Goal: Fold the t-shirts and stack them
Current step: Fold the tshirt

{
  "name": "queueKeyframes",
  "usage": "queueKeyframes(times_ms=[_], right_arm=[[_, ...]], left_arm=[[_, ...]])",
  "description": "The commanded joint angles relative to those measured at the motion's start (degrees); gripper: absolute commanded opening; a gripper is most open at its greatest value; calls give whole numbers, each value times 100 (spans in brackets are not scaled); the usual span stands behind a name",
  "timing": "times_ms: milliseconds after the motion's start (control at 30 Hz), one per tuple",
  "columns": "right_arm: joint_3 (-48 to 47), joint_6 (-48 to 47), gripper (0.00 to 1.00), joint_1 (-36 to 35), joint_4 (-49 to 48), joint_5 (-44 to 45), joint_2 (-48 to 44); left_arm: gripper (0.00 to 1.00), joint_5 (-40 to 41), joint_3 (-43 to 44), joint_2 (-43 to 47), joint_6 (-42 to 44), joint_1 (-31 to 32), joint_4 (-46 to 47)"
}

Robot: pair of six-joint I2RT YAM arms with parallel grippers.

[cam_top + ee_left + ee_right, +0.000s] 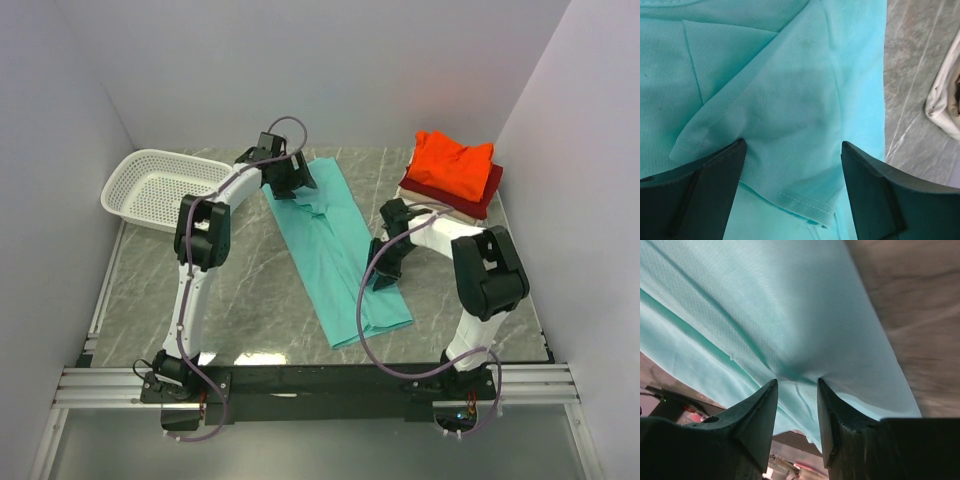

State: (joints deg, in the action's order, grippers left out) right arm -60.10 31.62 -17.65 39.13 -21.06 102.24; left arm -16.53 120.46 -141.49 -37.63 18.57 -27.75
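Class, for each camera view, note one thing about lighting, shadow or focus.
Top external: soft, even light, with a pale glare patch on the table near its front edge. Left wrist: a dim shadow lies on the teal t-shirt between the dark fingers. Right wrist: the table at upper right is blurred.

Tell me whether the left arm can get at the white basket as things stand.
Probably yes. The white basket sits close beside the left gripper, with no other object lying between them. The gripper is open over the teal t-shirt and holds nothing.
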Motion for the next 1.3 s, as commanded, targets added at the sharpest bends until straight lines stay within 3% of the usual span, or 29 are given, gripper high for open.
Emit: queueKeyframes(times_ms=[0, 567, 800, 933, 1033, 1267], right_arm=[[-151, 222, 45, -326, -37, 41, 297], [-986, 460, 45, -1530, -109, -66, 614], [-1855, 30, 46, -1575, 761, 743, -176], [-1848, -190, 50, -1575, 1219, 1068, -564], [-1401, -340, 50, -1566, 1386, 1148, -775], [-302, -621, 50, -1584, 1202, 964, -1162]], left_arm=[[85, -42, -32, -432, 107, -143, 23], [86, -904, 39, -643, -60, -178, 1122], [89, -1124, -76, 260, -210, -178, 1693], [89, -1133, -181, 859, -298, -178, 1799], [89, -1037, -601, 1517, -210, -160, 1624], [88, 9, -2944, 3372, 536, 278, 703]])
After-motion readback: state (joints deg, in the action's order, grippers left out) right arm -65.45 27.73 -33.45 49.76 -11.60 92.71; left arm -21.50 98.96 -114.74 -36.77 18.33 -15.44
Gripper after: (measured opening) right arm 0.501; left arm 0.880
